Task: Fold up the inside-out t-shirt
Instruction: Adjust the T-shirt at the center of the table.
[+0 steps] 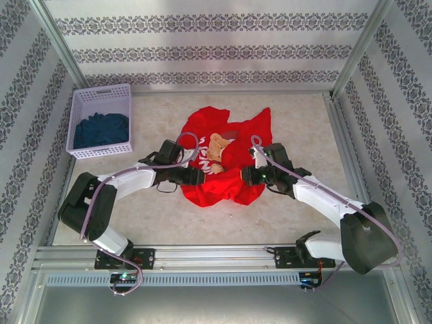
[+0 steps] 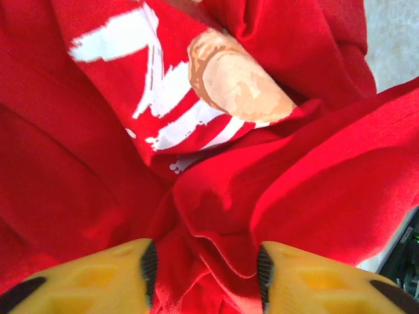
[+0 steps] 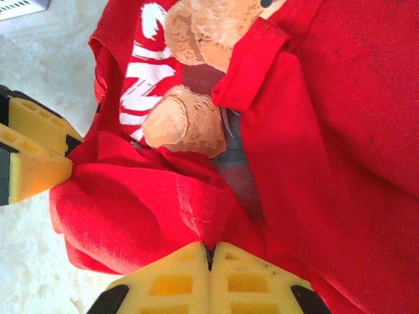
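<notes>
We work on a pale marbled table (image 1: pixel 297 209) fenced by metal rails and patterned walls, with bare surface on the right and along the near edge. A white basket (image 1: pixel 101 89) of dark blue cloth (image 1: pixel 100 129) sits at the far left. The inside-out t-shirt (image 1: pixel 233 131) lies crumpled mid-table. The left gripper (image 2: pixel 206 261) stands parted at its left edge, red cloth bunched between the fingers (image 2: pixel 105 278). The right gripper (image 3: pixel 209 252) is pinched tight on a pucker near the front hem.

The pale speckled worktop (image 1: pixel 169 223) is occupied by a crumpled red t-shirt (image 1: pixel 233 128) and a white basket (image 1: pixel 101 94).
</notes>
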`<control>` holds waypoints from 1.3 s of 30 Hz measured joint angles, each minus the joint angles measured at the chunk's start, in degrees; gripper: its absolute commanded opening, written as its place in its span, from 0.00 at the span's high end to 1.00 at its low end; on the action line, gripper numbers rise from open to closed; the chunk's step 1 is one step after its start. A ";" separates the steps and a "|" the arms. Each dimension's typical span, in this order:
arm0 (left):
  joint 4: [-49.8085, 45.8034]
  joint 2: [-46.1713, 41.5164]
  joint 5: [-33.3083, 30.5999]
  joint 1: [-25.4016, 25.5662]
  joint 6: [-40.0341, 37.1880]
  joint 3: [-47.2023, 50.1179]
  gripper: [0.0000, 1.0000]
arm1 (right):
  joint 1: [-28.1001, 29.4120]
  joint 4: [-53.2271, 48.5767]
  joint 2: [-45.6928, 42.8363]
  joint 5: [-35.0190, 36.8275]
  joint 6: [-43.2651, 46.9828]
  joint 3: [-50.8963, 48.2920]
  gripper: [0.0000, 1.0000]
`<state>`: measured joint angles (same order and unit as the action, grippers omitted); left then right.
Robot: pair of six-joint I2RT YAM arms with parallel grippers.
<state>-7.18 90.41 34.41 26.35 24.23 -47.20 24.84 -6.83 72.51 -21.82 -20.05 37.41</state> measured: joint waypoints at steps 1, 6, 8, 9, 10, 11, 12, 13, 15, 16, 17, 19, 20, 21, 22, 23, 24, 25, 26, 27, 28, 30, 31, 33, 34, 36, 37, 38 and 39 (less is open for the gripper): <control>0.22 0.42 0.15 0.61 0.00 -0.07 0.62 | 0.00 -0.79 -0.04 0.39 -0.26 -0.09 1.00; 0.11 0.61 0.59 4.90 -1.33 -0.04 0.60 | 0.37 -4.66 -1.57 2.78 -1.77 -1.77 1.00; -0.04 0.09 0.09 6.03 -2.14 0.57 0.59 | 1.07 -5.66 -3.50 3.72 -2.60 -3.69 1.00; -0.13 -0.50 -0.39 6.32 -2.47 1.05 0.59 | 1.38 -5.86 -4.37 4.04 -2.80 -4.57 1.00; -0.35 -1.38 -1.05 6.47 -2.86 1.55 0.59 | 1.68 -5.97 -5.14 4.17 -2.95 -5.38 1.00; -0.61 -2.05 -1.70 6.51 -3.08 1.66 0.58 | 1.70 -6.27 -6.08 4.48 -3.19 -6.34 1.00; -0.66 -2.51 -2.14 6.54 -3.32 1.66 0.58 | 1.95 -6.25 -6.56 4.68 -3.28 -6.88 1.00; -0.63 -2.75 -2.43 6.54 -3.67 1.57 0.56 | 1.95 -6.27 -6.93 4.85 -3.43 -7.30 1.00; -0.98 -2.56 -2.47 6.56 -4.42 0.87 0.53 | 1.95 -6.25 -7.19 5.09 -3.48 -7.50 1.00; -1.07 -2.21 -2.47 6.54 -4.76 0.39 0.52 | 1.95 -6.19 -7.19 5.14 -3.48 -7.50 1.00; -1.11 -1.95 -2.47 6.56 -5.03 -0.04 0.52 | 1.95 -6.19 -7.19 5.18 -3.45 -7.50 1.00; -1.18 -1.88 -2.36 6.56 -5.79 -0.39 0.51 | 1.95 -6.21 -7.17 5.40 -3.43 -7.48 1.00; -1.33 -1.88 -2.32 6.56 -6.21 -0.57 0.51 | 1.95 -6.21 -7.17 5.53 -3.41 -7.48 1.00; -1.51 -1.88 -2.32 6.56 -6.56 -0.70 0.51 | 1.95 -6.21 -7.10 5.53 -3.41 -7.48 1.00; -1.68 -1.88 -2.32 6.56 -6.93 -0.83 0.51 | 1.95 -6.19 -7.04 5.55 -3.41 -7.48 1.00; -1.95 -1.88 -2.34 6.60 -7.48 -1.05 0.52 | 1.95 -6.19 -6.86 5.55 -3.39 -7.43 1.00; -2.23 -1.88 -2.38 6.60 -7.78 -1.18 0.53 | 1.95 -6.14 -6.64 5.55 -3.41 -7.39 1.00; -2.60 -1.84 -2.51 6.62 -8.11 -1.46 0.55 | 1.95 -6.08 -6.29 5.53 -3.39 -7.34 1.00; -2.75 -1.73 -2.56 6.62 -8.41 -1.73 0.57 | 1.95 -6.08 -6.08 5.53 -3.39 -7.30 1.00; -2.86 -1.46 -2.73 6.62 -8.83 -2.10 0.58 | 1.95 -6.05 -5.95 5.53 -3.39 -7.26 1.00; -2.86 -1.07 -2.80 6.64 -9.07 -2.54 0.61 | 1.95 -6.05 -5.81 5.53 -3.39 -7.15 1.00; -2.84 -0.24 -3.02 6.67 -9.22 -3.28 0.69 | 1.95 -5.99 -5.81 5.53 -3.37 -7.13 1.00; -2.84 0.20 -3.26 6.67 -9.25 -3.63 0.74 | 1.95 -5.99 -5.81 5.53 -3.34 -7.10 1.00; -2.82 1.18 -3.65 6.67 -9.05 -4.48 0.84 | 1.95 -6.03 -5.81 5.55 -3.06 -6.97 1.00; -2.84 1.90 -4.07 6.67 -9.05 -5.16 0.86 | 1.95 -6.16 -5.81 5.55 -2.78 -6.75 1.00; -2.86 2.86 -4.94 6.67 -9.03 -6.14 0.91 | 1.95 -6.25 -5.81 5.75 -2.47 -6.29 1.00; -2.95 3.08 -5.53 6.67 -9.01 -6.47 0.93 | 1.95 -6.27 -5.84 5.95 -2.27 -6.10 1.00; -3.06 3.10 -6.40 6.67 -8.90 -6.75 0.96 | 1.95 -6.25 -5.99 5.99 -2.10 -6.01 1.00; -3.30 3.10 -7.37 6.67 -8.81 -6.99 0.97 | 1.95 -6.29 -6.34 6.03 -2.01 -6.01 1.00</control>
<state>-10.48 93.51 27.05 33.01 15.42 -54.19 26.79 -13.13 66.17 -15.79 -22.06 31.40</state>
